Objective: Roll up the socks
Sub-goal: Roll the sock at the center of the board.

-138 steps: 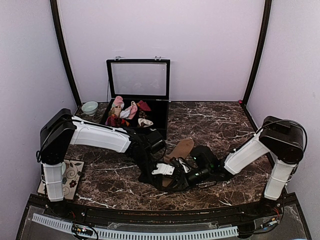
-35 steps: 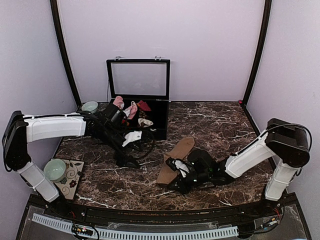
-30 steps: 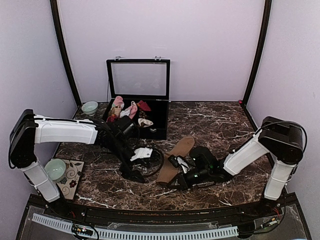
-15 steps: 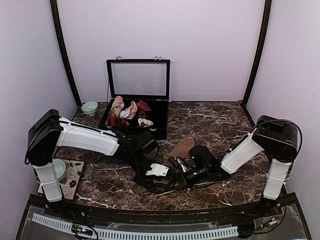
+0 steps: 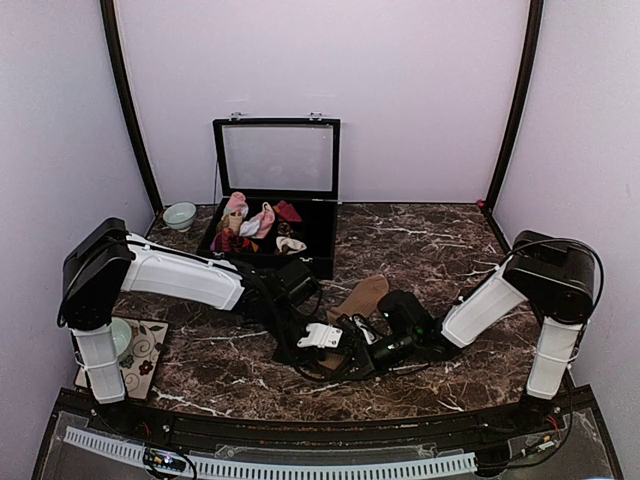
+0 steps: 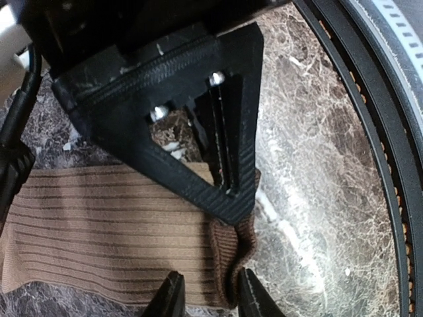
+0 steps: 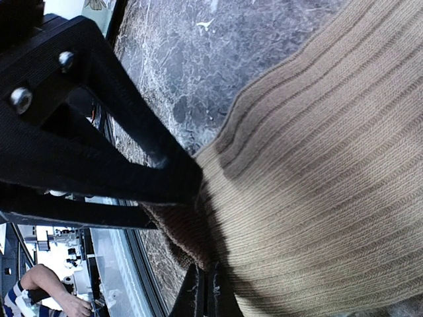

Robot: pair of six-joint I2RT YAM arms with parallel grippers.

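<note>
A tan-brown ribbed sock [image 5: 362,293] lies flat on the marble table, its near end hidden under both grippers. My right gripper [image 5: 363,352] is shut on the sock's cuff edge; in the right wrist view the fingertips [image 7: 206,294] pinch the darker fold of the sock [image 7: 330,165]. My left gripper [image 5: 330,352] is right beside it. In the left wrist view its jaws [image 6: 208,300] stand apart, straddling the curled cuff of the sock [image 6: 99,218]. A cream sock with dark patches [image 5: 290,244] lies in the black case.
The black case [image 5: 320,232] with its lid up stands at the back and holds pink-and-white [image 5: 250,215] and dark red bundles [image 5: 287,210]. A green bowl [image 5: 180,214] sits left of it. Another bowl [image 5: 118,335] rests on a patterned mat [image 5: 150,350].
My left arm has swung from the case down to the sock's near end, next to the right gripper. The right gripper has stayed at the cuff, shifting slightly.
</note>
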